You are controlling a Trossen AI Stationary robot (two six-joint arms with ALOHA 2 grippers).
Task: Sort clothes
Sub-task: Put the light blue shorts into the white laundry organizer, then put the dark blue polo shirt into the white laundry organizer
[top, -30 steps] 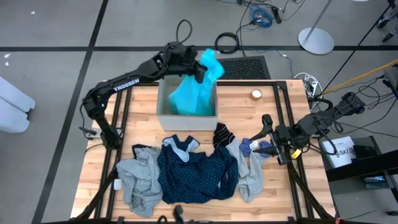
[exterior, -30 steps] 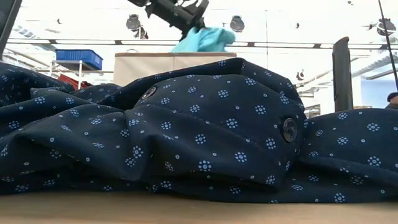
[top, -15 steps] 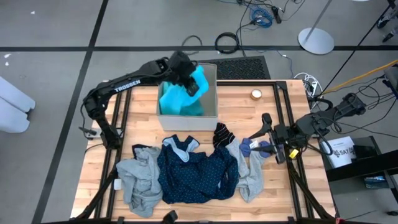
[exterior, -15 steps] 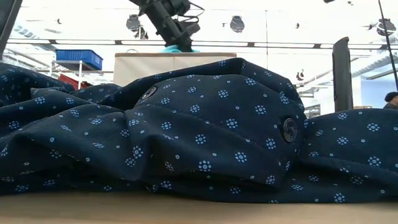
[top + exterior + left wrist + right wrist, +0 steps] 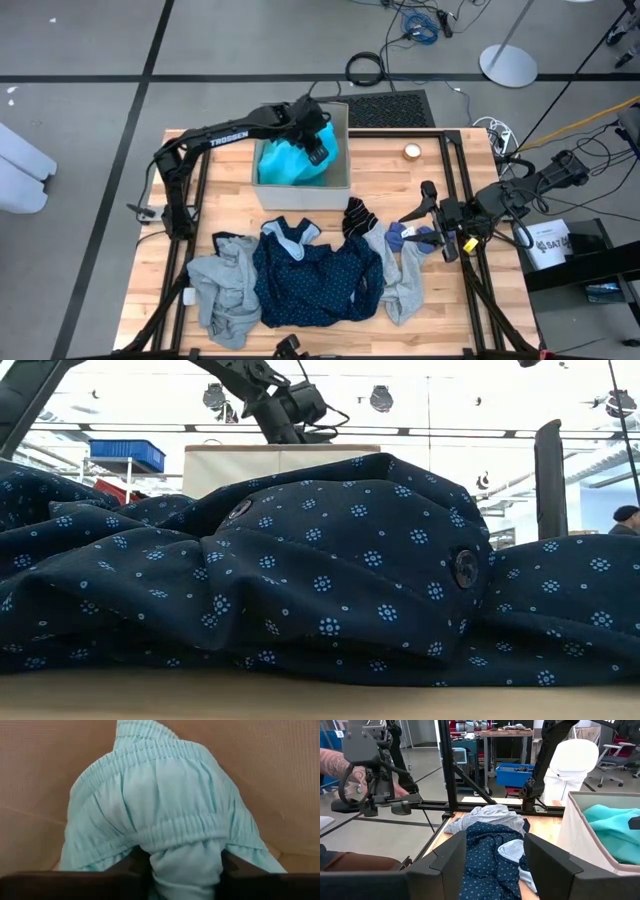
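The turquoise garment (image 5: pixel 290 160) lies bunched inside the beige box (image 5: pixel 262 178) at the table's far side. My left gripper (image 5: pixel 318 142) reaches down into the box and is opening; the left wrist view shows the garment's gathered elastic band (image 5: pixel 165 827). The navy dotted garment (image 5: pixel 315 275) lies spread at the table's middle and fills the low view (image 5: pixel 320 580). Grey garments lie at its left (image 5: pixel 220 285) and right (image 5: pixel 405 275). Striped black socks (image 5: pixel 357 215) and a small blue piece (image 5: pixel 397 237) lie nearby. My right gripper (image 5: pixel 420 222) is open at the right, beside the blue piece. My left gripper has a bunched fold of the turquoise garment (image 5: pixel 185 867), just below its elastic band, between its two fingers (image 5: pixel 132 867). The fingers come from above, pointing down into the box. The garment lies slack on the box's floor and against its wall.
A small round roll (image 5: pixel 412 152) lies on the table right of the box. A person's hand (image 5: pixel 340 767) and a metal frame (image 5: pixel 450 780) show beyond the table's left edge in the right wrist view. Bare wood shows at the table's far left corner (image 5: pixel 215 160).
My left gripper has gone down from above the box's far rim into the box, carrying the turquoise garment. The garment, which hung lifted above the box, has sunk below the rim and now lies bunched inside.
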